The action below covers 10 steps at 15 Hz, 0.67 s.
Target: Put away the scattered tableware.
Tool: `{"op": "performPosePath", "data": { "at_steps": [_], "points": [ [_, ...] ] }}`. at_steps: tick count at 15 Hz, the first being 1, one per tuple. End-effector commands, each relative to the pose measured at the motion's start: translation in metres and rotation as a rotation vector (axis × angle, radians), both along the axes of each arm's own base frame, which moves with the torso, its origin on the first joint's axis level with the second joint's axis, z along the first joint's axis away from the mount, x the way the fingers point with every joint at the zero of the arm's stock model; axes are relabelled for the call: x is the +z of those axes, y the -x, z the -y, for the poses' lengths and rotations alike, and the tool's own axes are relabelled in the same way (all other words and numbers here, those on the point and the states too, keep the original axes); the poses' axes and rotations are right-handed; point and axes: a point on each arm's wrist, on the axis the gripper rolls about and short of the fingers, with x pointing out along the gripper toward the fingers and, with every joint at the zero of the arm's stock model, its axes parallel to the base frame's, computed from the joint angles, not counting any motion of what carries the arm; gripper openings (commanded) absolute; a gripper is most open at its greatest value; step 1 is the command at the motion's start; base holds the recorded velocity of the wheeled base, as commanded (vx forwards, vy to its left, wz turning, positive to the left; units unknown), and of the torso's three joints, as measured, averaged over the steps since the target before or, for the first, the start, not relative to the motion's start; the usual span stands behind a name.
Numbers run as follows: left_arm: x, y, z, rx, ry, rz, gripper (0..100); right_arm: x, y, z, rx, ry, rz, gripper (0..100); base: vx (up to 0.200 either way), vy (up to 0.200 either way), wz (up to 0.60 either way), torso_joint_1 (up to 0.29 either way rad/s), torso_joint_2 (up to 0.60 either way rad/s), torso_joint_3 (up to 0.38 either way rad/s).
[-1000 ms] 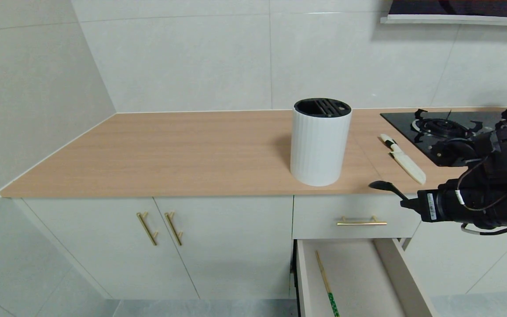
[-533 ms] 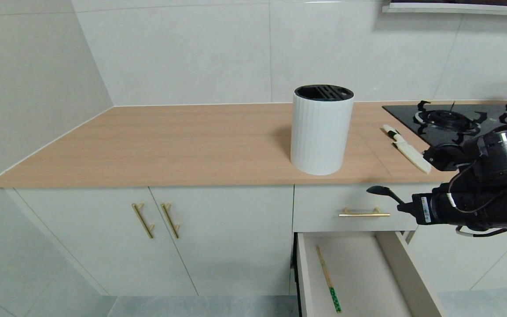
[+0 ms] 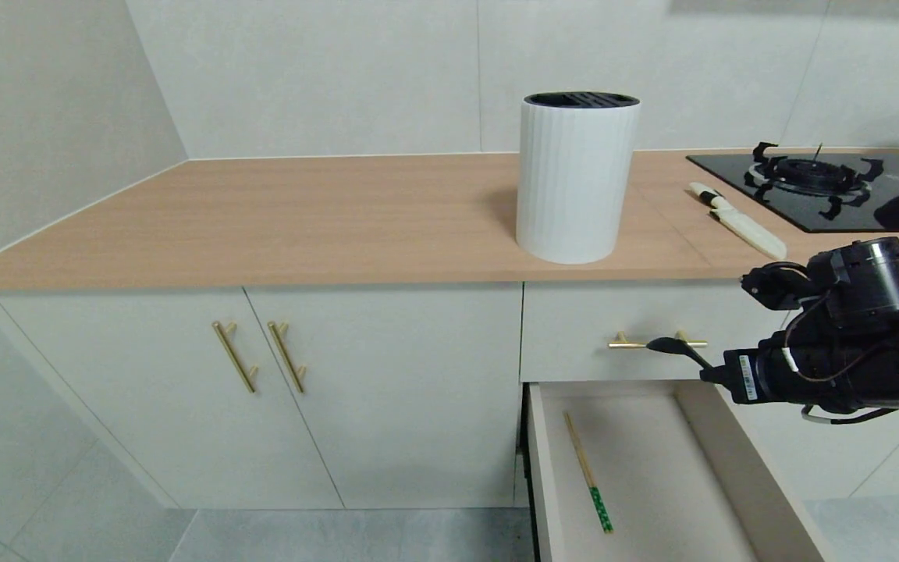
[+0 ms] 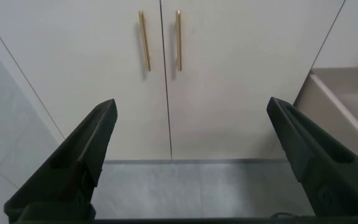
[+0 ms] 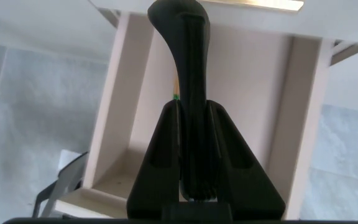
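Over the open drawer: spoon nearly home

Up on the counter (image 3: 301,218), near the white holder (image 3: 577,179), the knife (image 3: 738,222) is not yet stowed. Below, the drawer (image 3: 652,468) stands pulled out. Right gripper (image 3: 713,373) is clamped on a black spoon (image 3: 672,345) above it; left gripper (image 4: 191,107) gapes wide, empty. Chopsticks (image 3: 588,474) already lie inside.

A home kitchen: wooden countertop (image 3: 301,218), gas hob (image 3: 816,183), tiled wall (image 3: 325,70), brass-handled cabinets (image 3: 262,390).
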Motion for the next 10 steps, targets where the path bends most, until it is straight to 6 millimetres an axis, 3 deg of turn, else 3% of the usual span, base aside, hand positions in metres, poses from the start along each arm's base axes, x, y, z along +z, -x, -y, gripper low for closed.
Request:
{"op": "performPosePath", "data": {
  "at_steps": [1, 10],
  "points": [
    [0.000, 0.000, 0.000, 0.000, -0.001, 0.000, 100, -0.004, -0.003, -0.001, 0.000, 0.003, -0.015, 0, 0.000, 0.000, 0.00, -0.183, 0.47, 0.286],
    [0.000, 0.000, 0.000, 0.000, -0.001, 0.000, 100, -0.020, -0.011, -0.003, 0.000, 0.018, -0.067, 0, 0.000, 0.000, 0.00, -0.140, 0.44, 0.295]
  ]
}}
